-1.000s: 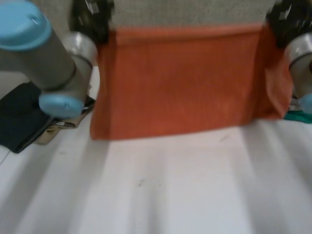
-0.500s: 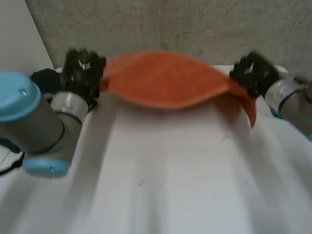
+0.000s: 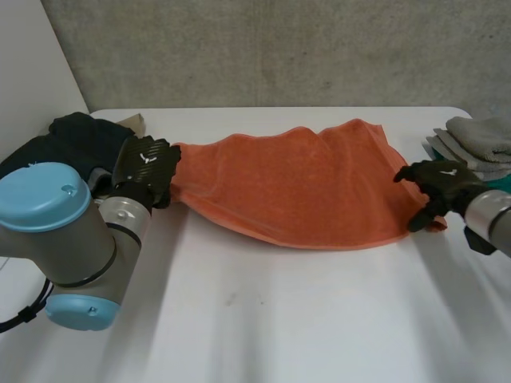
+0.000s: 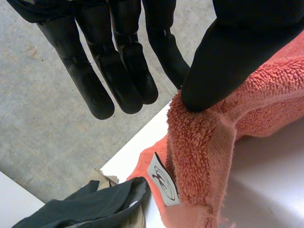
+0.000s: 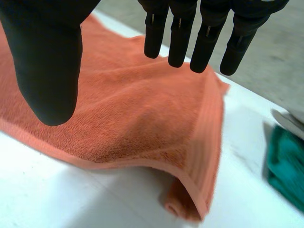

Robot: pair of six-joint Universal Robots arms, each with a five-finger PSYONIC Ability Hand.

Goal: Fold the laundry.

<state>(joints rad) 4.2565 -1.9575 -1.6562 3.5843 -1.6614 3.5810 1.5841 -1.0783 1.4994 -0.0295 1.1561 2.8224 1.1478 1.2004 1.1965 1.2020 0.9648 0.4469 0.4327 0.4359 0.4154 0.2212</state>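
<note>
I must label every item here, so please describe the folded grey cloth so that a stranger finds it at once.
On the white table, look past the orange terry towel to the far corner on the robot's right. The stack of folded grey cloths lies there. Its neighbour is a teal cloth, and the dark pile of fabric lies at the other end.

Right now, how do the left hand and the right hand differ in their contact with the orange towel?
The left hand has its thumb and index finger gripping the bunched end of the orange towel, the end with the white label; the right hand hovers over the other end and appears clear of it. A dark garment lies beside the left hand; a teal cloth lies beside the right hand. Only the right hand is open, fingers straight.
</note>
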